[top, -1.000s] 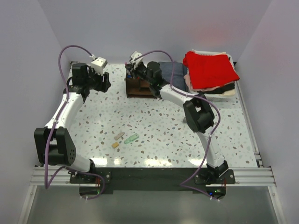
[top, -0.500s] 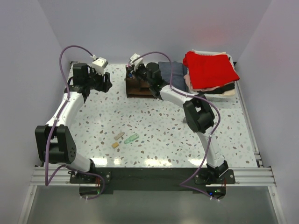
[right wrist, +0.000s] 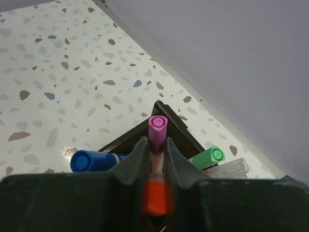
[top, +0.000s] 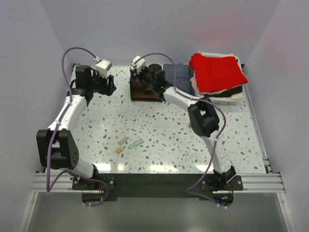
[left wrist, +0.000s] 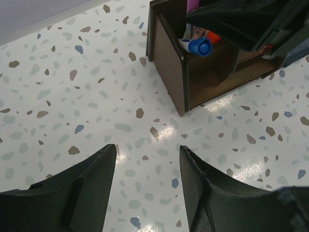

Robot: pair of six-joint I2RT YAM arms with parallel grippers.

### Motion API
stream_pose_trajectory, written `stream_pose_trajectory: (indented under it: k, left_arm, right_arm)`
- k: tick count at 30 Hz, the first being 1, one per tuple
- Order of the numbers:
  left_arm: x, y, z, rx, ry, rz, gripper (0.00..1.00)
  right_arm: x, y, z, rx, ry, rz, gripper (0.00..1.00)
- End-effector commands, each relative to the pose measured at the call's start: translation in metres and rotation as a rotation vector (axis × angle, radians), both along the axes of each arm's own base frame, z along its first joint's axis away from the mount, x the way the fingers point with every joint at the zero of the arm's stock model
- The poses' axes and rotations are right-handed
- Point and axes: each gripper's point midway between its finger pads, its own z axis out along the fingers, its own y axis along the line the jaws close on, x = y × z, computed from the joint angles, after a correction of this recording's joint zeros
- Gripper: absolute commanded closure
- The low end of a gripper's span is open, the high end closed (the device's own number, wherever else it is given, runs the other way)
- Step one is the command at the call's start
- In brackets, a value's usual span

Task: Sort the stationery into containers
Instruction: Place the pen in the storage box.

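Two tan blocks (top: 123,141); one green piece (top: 135,143) — loose.

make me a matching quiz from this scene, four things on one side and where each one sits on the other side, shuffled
Things:
1. pink-capped pen
2. blue-capped marker
3. pale green piece
4. red cloth

Places:
A. on the table, beside the tan blocks
B. on top of the folded pile at the far right
C. between the right tool's fingers
D. in the wooden organizer, free of either tool

Pairs: 1-C, 2-D, 3-A, 4-B
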Motion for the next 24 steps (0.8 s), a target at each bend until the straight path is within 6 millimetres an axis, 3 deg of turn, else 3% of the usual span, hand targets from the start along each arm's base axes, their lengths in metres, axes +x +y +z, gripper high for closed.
stream_pose_trajectory:
  k: [1, 3, 6, 8, 11, 12, 14, 15, 18, 19, 20, 21, 22, 23, 24]
  left_arm:
    - [0.008, 0.0, 0.018, -0.01, -0.062, -0.005, 0.4]
    - [0.007, 0.0, 0.018, -0.011, -0.063, -0.006, 0.4]
    - [0.005, -0.002, 0.019, -0.017, -0.07, -0.014, 0.4]
    - [0.005, -0.003, 0.025, -0.026, -0.091, -0.014, 0.4]
    - [0.005, -0.006, 0.036, -0.05, -0.131, -0.018, 0.4]
    - [0.005, -0.007, 0.04, -0.056, -0.143, -0.025, 0.4]
    - [0.001, -0.009, 0.048, -0.064, -0.178, -0.036, 0.4]
    - [-0.001, -0.012, 0.051, -0.069, -0.188, -0.05, 0.4]
    - [-0.011, -0.019, 0.06, -0.075, -0.226, -0.104, 0.39]
    - [-0.015, -0.022, 0.059, -0.079, -0.232, -0.126, 0.38]
    - [-0.02, -0.026, 0.065, -0.068, -0.257, -0.166, 0.38]
    - [-0.028, -0.036, 0.067, -0.083, -0.268, -0.238, 0.36]
    - [-0.033, -0.041, 0.067, -0.082, -0.274, -0.271, 0.33]
    - [-0.039, -0.048, 0.073, -0.064, -0.302, -0.321, 0.32]
    - [-0.048, -0.061, 0.076, -0.075, -0.312, -0.4, 0.32]
  right_arm:
    - [0.0, -0.01, -0.005, -0.012, 0.028, -0.055, 0.69]
    - [-0.004, -0.012, 0.002, 0.004, 0.025, -0.062, 0.61]
    - [-0.011, -0.017, 0.031, 0.044, -0.016, -0.061, 0.54]
    - [-0.015, -0.023, 0.062, 0.075, -0.046, -0.067, 0.52]
    - [-0.022, -0.028, 0.091, 0.097, -0.057, -0.074, 0.48]
    - [-0.028, -0.032, 0.114, 0.118, -0.076, -0.075, 0.48]
    - [-0.035, -0.04, 0.129, 0.113, -0.071, -0.089, 0.47]
    - [-0.041, -0.047, 0.149, 0.124, -0.085, -0.098, 0.47]
    - [-0.059, -0.065, 0.153, 0.061, -0.057, -0.115, 0.45]
    - [-0.073, -0.083, 0.166, 0.032, -0.053, -0.134, 0.44]
    - [-0.08, -0.094, 0.149, -0.024, -0.024, -0.142, 0.43]
    - [-0.089, -0.107, 0.147, -0.077, -0.031, -0.141, 0.42]
    - [-0.103, -0.133, 0.158, -0.1, -0.03, -0.154, 0.41]
    - [-0.113, -0.151, 0.133, -0.151, 0.019, -0.158, 0.41]
    - [-0.121, -0.165, 0.127, -0.177, 0.039, -0.149, 0.42]
